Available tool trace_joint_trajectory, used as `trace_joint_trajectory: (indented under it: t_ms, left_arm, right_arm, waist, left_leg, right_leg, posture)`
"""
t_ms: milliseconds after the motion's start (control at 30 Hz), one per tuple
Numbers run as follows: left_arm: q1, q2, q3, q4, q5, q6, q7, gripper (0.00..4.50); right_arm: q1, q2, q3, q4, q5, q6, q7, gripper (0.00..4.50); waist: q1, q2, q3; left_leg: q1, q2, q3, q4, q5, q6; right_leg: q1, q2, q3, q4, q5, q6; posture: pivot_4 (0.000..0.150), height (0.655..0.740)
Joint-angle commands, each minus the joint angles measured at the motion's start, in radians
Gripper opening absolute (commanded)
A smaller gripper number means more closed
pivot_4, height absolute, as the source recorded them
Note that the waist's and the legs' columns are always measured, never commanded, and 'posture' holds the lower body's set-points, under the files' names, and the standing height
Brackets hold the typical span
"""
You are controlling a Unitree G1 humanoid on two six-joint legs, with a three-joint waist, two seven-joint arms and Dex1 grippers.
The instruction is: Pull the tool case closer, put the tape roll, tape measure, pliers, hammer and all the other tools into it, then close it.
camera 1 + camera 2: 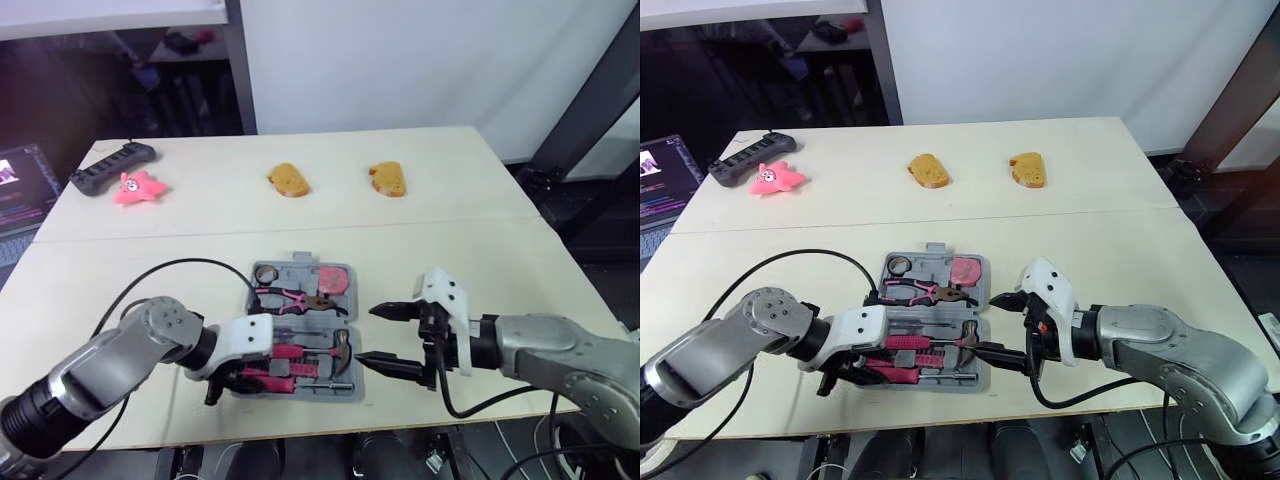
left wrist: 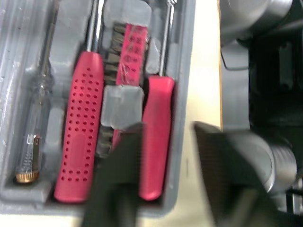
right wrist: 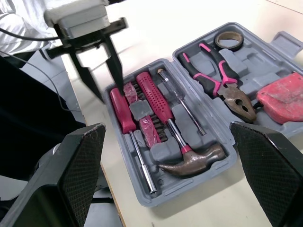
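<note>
Two main risks, as I judge it. First, the left gripper (image 3: 111, 93) is closing at the near-left end of the tool case (image 1: 299, 264), one finger over the smooth red-handled screwdriver (image 3: 120, 113) and the other outside the rim. A lift or twist there could pry that screwdriver out of its slot, and folding the case with a finger inside would jam it. Second, the case sits close to the front edge of the table (image 1: 450, 200), so a shove from either arm could slide it off. The right gripper (image 1: 390, 338) is wide open just beside the case's right end, its lower finger close to the hammer (image 3: 194, 158), and a bump could unseat the head. The black cable (image 1: 190, 262) loops near the far half and could get caught as the case folds. Contents: the far half holds the tape roll (image 3: 218, 42), pliers (image 3: 234, 99) and red tape measure (image 3: 281, 97). The near half holds the hammer with the dotted red handle (image 3: 154, 97), clear-handled screwdriver (image 2: 35, 118), bit holder (image 2: 132, 47) and the smooth red one. All look seated, so closing seems to be what's left.
</note>
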Motion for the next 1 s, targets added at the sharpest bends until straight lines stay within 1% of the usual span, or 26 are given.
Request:
trace_joint_trajectory:
  t_ms: [33, 133, 300, 533, 733, 833, 900, 1000]
  left_arm:
    - [0.013, -0.037, 0.032, 0.017, -0.017, -0.058, 0.005, 0.07]
    - [0.050, -0.068, 0.051, 0.039, -0.044, -0.100, -0.007, 0.07]
    - [0.076, -0.078, 0.040, 0.077, -0.011, -0.148, -0.003, 0.07]
    - [0.095, -0.127, 0.001, 0.131, 0.065, -0.220, 0.030, 0.07]
    - [0.141, -0.119, -0.032, 0.168, 0.133, -0.279, 0.028, 0.07]
    - [0.154, -0.111, -0.061, 0.205, 0.195, -0.335, 0.034, 0.07]
    - [0.160, -0.119, -0.077, 0.237, 0.232, -0.356, 0.050, 0.07]
    - [0.163, -0.137, -0.086, 0.273, 0.252, -0.369, 0.057, 0.07]
  right_arm:
    - [-0.002, 0.007, -0.007, -0.024, 0.000, -0.016, -0.002, 4.50]
    - [0.002, 0.008, -0.007, -0.026, -0.002, -0.015, -0.003, 4.50]
    - [0.008, 0.007, -0.011, -0.029, -0.003, -0.015, -0.005, 4.50]
    - [0.011, 0.004, -0.017, -0.035, 0.006, -0.010, -0.011, 4.50]
    - [0.019, -0.003, -0.025, -0.040, 0.012, -0.007, -0.011, 4.50]
    - [0.022, -0.005, -0.028, -0.041, 0.012, -0.006, -0.012, 4.50]
    - [0.023, -0.006, -0.031, -0.042, 0.014, -0.005, -0.013, 4.50]
    - [0.026, -0.007, -0.034, -0.044, 0.018, -0.002, -0.014, 4.50]
  waist:
    - [0.001, 0.000, 0.000]
    - [0.000, 0.000, 0.000]
    - [-0.001, 0.000, 0.000]
    - [0.001, 0.000, 0.000]
    - [-0.001, 0.001, -0.001]
    - [0.000, 0.002, -0.002]
    - [0.001, 0.005, -0.004]
    - [0.002, 0.011, -0.009]
  left_leg:
    - [0.000, 0.000, 0.000, 0.000, 0.000, 0.000]
    - [0.000, 0.000, 0.000, 0.000, 0.000, 0.000]
    - [0.001, 0.000, 0.000, 0.000, 0.000, 0.000]
    - [0.000, 0.000, 0.000, 0.000, 0.000, 0.000]
    - [0.001, 0.000, 0.000, 0.000, 0.000, 0.000]
    - [0.001, 0.000, 0.000, 0.000, 0.000, 0.000]
    - [0.001, 0.000, 0.000, 0.000, 0.000, 0.000]
    - [0.002, 0.000, 0.000, 0.000, 0.000, 0.000]
  right_leg:
    - [0.000, 0.000, 0.000, 0.000, 0.000, 0.000]
    - [0.000, 0.000, 0.000, 0.000, 0.000, 0.000]
    - [0.000, 0.001, 0.000, 0.000, 0.000, 0.000]
    - [0.000, 0.000, 0.000, 0.000, 0.000, 0.000]
    - [0.000, 0.000, 0.000, 0.000, 0.000, 0.000]
    - [0.000, 0.000, 0.000, 0.000, 0.000, 0.000]
    - [0.000, 0.000, 0.000, 0.000, 0.000, 0.000]
    - [0.002, 0.000, 0.000, -0.001, 0.000, 0.000]
  posture:
    - [0.150, 0.7400]
    - [0.150, 0.7400]
    - [0.150, 0.7400]
    - [0.150, 0.7400]
    - [0.150, 0.7400]
    - [0.150, 0.7400]
    - [0.150, 0.7400]
    - [0.150, 0.7400]
